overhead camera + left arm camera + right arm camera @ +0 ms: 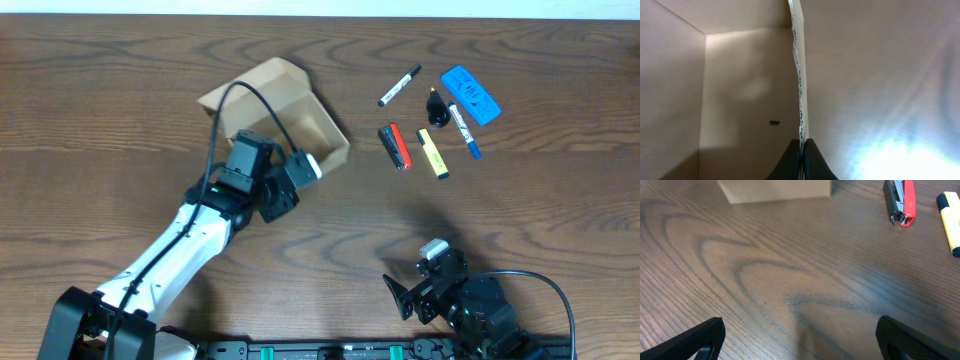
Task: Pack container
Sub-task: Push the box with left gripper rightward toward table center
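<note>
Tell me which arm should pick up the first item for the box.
Right. The left hand is clamped on the wall of the box, so it is busy. The right hand is open and empty, with the stapler and highlighter ahead on its side.

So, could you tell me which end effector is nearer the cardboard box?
Left. The left end effector grips the cardboard box wall; the right end effector sits open, well short of it.

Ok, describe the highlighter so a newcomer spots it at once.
Start at the open cardboard box left of centre. Look right of it, past the red stapler: the highlighter lies just beyond, slanted. It is the only yellow item in view.
</note>
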Action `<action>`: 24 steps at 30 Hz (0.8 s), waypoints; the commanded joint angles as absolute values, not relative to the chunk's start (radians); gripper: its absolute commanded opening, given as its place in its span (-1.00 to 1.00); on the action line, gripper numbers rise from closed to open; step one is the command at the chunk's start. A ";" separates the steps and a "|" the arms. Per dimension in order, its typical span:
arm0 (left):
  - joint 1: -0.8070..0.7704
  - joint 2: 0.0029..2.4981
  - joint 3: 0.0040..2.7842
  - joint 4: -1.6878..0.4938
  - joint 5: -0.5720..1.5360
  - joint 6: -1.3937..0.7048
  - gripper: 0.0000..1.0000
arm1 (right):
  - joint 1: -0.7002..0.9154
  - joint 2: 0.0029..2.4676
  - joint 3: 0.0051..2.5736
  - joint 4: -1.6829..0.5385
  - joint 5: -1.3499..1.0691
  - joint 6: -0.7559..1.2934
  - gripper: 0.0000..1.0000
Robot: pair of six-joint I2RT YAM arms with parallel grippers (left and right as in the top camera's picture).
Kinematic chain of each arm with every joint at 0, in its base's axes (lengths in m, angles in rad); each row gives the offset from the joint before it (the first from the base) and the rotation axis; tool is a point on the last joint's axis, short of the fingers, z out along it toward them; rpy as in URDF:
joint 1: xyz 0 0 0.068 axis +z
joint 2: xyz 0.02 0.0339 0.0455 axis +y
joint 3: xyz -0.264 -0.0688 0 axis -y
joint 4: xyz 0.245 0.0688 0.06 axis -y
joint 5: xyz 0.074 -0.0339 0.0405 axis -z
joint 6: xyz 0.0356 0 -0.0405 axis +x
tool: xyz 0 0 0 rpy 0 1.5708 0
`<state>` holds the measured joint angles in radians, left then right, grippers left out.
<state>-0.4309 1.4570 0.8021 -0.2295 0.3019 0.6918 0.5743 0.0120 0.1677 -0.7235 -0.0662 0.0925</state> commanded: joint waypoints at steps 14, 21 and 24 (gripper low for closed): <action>-0.492 1.414 0.817 -0.301 0.185 0.846 -0.08 | 0.587 0.006 0.161 -0.725 -0.056 0.081 0.98; -0.491 1.221 0.817 -0.302 0.209 0.538 0.66 | 0.587 0.006 0.161 -0.725 -0.056 0.081 0.98; -0.490 1.147 0.817 -0.311 0.144 0.375 0.66 | 0.587 0.006 0.161 -0.725 -0.056 0.081 0.99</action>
<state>-0.4900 1.2106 0.8028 -0.3004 0.1989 0.6086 0.5743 0.0120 0.1677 -0.7235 -0.0662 0.0925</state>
